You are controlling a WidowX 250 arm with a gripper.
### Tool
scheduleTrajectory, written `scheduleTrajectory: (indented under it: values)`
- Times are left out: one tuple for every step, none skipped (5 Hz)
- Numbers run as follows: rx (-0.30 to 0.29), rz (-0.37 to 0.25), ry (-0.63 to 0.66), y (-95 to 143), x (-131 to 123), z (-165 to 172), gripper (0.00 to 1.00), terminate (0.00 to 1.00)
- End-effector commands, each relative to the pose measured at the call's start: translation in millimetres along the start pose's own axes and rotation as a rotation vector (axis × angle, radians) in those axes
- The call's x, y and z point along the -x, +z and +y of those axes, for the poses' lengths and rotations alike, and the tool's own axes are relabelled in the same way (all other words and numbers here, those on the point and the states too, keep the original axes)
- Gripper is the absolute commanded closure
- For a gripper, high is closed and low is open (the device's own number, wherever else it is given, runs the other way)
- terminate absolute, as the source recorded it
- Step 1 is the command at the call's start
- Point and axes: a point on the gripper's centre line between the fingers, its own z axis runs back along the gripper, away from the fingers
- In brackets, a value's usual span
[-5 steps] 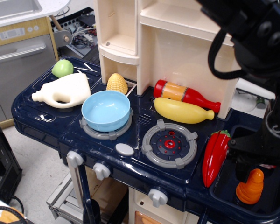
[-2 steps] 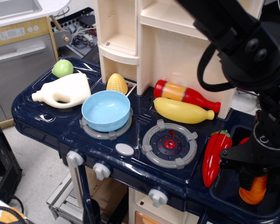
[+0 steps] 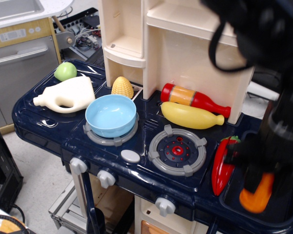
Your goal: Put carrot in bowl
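black robot gripper [image 3: 258, 171] is blurry at the near right, low over the dark sink hollow, right on top of the small stubby orange plastic carrot [image 3: 257, 195]. it covers the carrot's top, and i cannot tell if its fingers are spread or pinching it. the carrot stands almost upright, leaning a little, beside the long red plastic chili pepper [image 3: 223, 164]. the round light blue plastic bowl [image 3: 111, 115] sits far off to the left on a grey ringed burner, with another grey ringed burner [image 3: 177, 150] in between. i think the carrot must be lifted and carried left.
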Motion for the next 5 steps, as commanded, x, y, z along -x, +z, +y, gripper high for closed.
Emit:
scheduleTrajectory:
  values:
    - [-0.153, -0.062, -0.096, 64.9, -30.7, 54.7, 1.0, 0.0]
    - [-0.194, -0.104, -0.173, 77.4, -52.0, 97.1, 1.0, 0.0]
    - [-0.209, -0.129, -0.233, 80.0, -74.6, 137.7, 1.0, 0.0]
    - [-0.186, -0.162, -0.301, 66.4, -96.4, 164.4, 1.0, 0.0]
    - [-0.164, -0.153, -0.325, 55.7, -105.5, 176.3, 1.0, 1.0]
